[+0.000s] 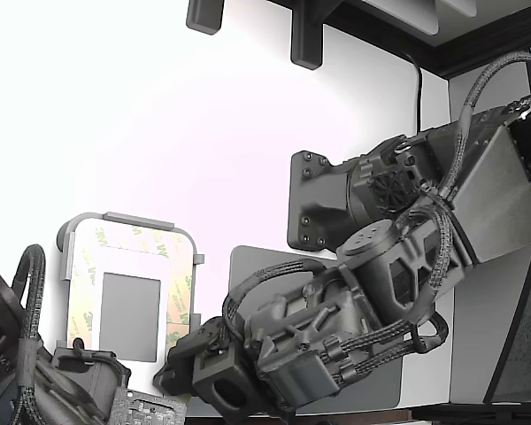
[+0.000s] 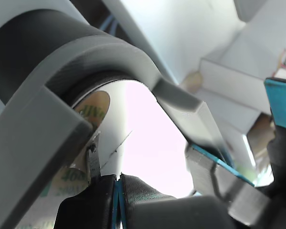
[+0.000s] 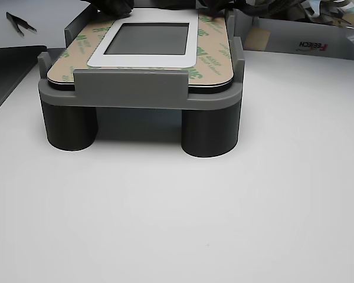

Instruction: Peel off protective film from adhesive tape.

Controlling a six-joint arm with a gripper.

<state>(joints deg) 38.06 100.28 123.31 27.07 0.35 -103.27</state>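
The adhesive tape border faced with tan protective film (image 1: 81,283) printed with green 3M logos lies on a white plate (image 1: 128,258) in a light grey frame (image 1: 128,219). The film (image 3: 209,56) looks flat all round in the other view. My gripper (image 1: 171,375) sits at the frame's corner nearest the exterior view's bottom right. In the wrist view my gripper (image 2: 117,186) has its dark jaws pressed together. A thin metal tip (image 2: 92,164) touches the film's (image 2: 93,109) rounded corner edge. I cannot tell whether film is pinched.
A second arm (image 1: 35,381) sits at the exterior view's lower left by the frame. A dark grey rounded mat (image 1: 248,266) lies under my arm. The frame (image 3: 130,88) stands on dark cylinders (image 3: 209,132). Tweezers (image 3: 17,22) and a box (image 3: 301,38) lie behind.
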